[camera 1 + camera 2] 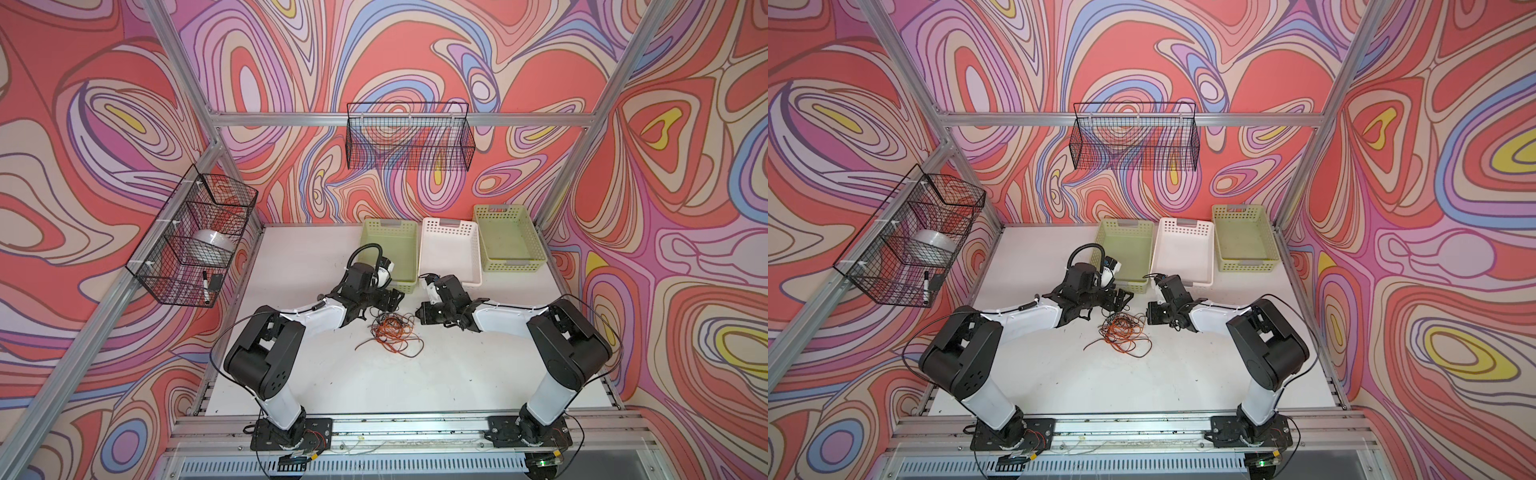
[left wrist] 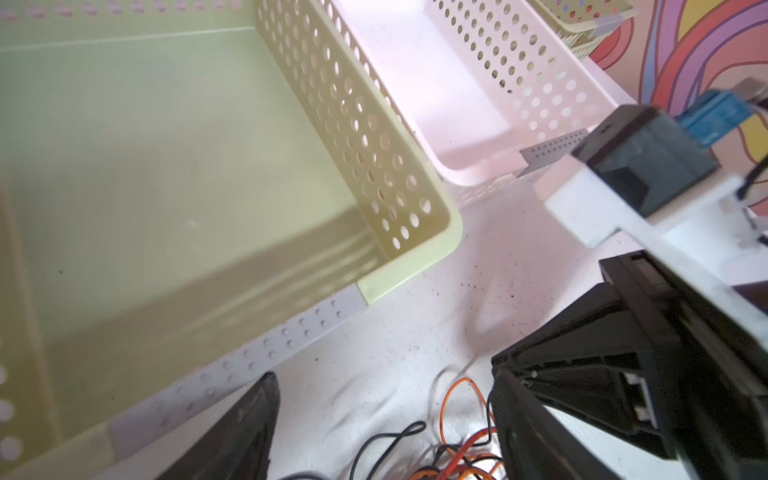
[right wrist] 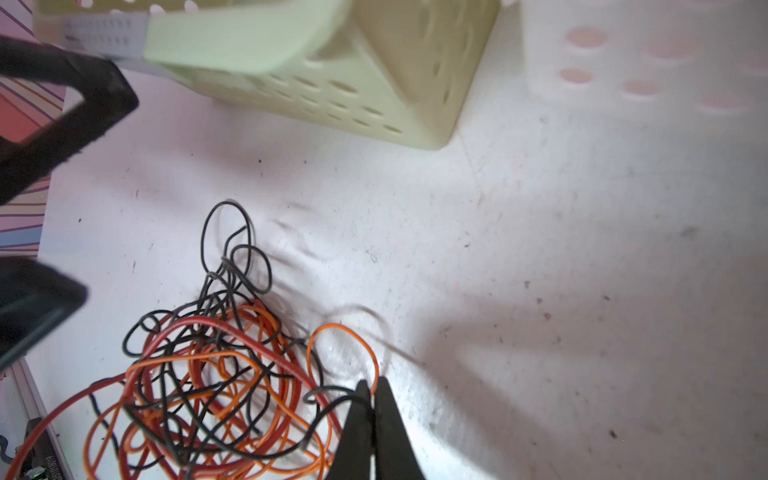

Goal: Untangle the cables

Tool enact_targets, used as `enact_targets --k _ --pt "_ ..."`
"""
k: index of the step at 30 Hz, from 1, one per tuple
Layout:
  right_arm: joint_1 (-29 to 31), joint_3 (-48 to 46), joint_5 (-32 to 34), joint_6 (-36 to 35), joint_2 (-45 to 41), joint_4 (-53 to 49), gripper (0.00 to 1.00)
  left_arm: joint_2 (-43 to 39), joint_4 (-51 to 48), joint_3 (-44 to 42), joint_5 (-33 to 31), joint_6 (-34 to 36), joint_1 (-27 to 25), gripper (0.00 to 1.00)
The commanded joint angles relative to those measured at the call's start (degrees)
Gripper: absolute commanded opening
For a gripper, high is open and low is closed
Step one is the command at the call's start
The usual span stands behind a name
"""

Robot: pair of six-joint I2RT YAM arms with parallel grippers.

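Orange, red-brown and dark thin cables (image 3: pixel 216 374) lie in one loose heap on the white, scuffed surface (image 3: pixel 540 257), just beside the tips of the right tool (image 3: pixel 372 384) and between it and the left tool (image 1: pixel 395 297).

Right tool: jaws pressed together. An orange loop (image 3: pixel 345 330) at the edge of the heap runs into the tips and appears pinched there; a dark strand meets the same jaws, and whether it is caught too cannot be told.

Left tool: jaws stand wide and hold nothing, poised above the far side of the heap from the right tool.

Step in hand, by judgement: the first strand is gripped and separation has not begun, as all the loops are interlaced. The next move calls for a slow draw away from the heap, with the left tool pinning or taking the bulk so that the whole mass does not drag along.

Materials: the cables are smooth, springy and round in section. A pale green perforated plastic basket (image 3: pixel 332 83) and a white perforated plastic basket (image 3: pixel 644 62) stand beyond the right tool, and both are rigid.
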Motion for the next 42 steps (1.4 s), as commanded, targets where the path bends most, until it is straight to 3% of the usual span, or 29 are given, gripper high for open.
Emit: enact_targets --k 1,4,11,19,29,34,38,40,42 --pt "0.29 1.28 0.85 -1.45 -3.04 -1.08 0.0 -4.34 -0.16 -1.99 3.94 2.54 -0.24 0.84" --pt "0.29 1.37 1.81 -2.81 -6.68 -1.02 0.0 -9.45 -0.22 -6.41 4.3 3.44 -0.28 0.91" --pt "0.29 4.54 -0.46 -6.76 -13.14 -2.94 0.0 -16.1 0.81 -10.81 5.81 5.37 -2.18 0.91" --pt "0.36 9.3 -5.78 -9.25 -16.34 -7.09 0.0 -12.88 8.87 -9.09 3.77 4.64 -4.21 0.88" --pt "0.38 11.07 -10.21 -9.37 -19.39 -8.3 0.0 -7.62 16.11 -4.15 1.01 1.83 -5.14 0.73" --pt "0.38 11.59 -11.69 -9.2 -19.92 -8.33 0.0 -6.14 17.76 -2.16 2.65 1.99 -5.94 0.58" --pt "0.38 11.9 -10.33 -9.34 -20.86 -7.8 0.0 -5.35 16.73 -0.38 5.22 1.68 -6.2 0.18" --pt "0.37 11.41 -8.86 -9.88 -22.01 -7.08 0.0 -5.76 16.55 0.0 5.8 1.18 -6.21 0.03" --pt "0.33 10.36 -6.27 -10.96 -23.55 -6.91 0.21 -6.74 16.63 0.1 5.98 0.5 -6.34 0.0"
